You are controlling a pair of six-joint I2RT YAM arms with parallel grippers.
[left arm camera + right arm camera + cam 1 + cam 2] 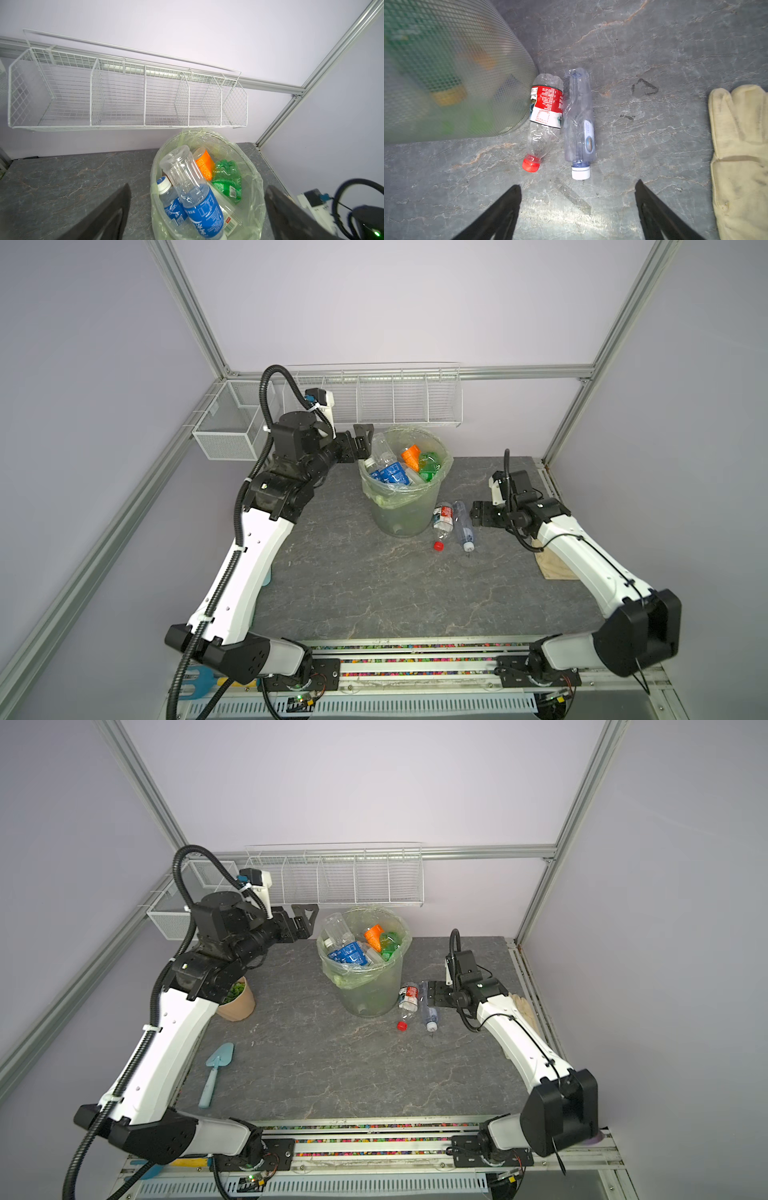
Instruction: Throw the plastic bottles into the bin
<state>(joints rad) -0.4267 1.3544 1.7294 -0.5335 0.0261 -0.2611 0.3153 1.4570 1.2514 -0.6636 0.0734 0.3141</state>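
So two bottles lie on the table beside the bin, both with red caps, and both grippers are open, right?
Not quite. Only the red-label bottle has a red cap; the clear bottle has a white one, as the right wrist view shows. Both lie on the table beside the bin, and the left gripper and right gripper are open.

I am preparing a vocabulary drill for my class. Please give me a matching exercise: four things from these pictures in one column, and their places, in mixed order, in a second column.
1. red-capped bottle
2. orange-label bottle
3. trowel
4. glove

a. at the right edge of the table
b. inside the bin
c. on the table beside the bin
d. on the table near the plant pot

Pairs: 1-c, 2-b, 3-d, 4-a
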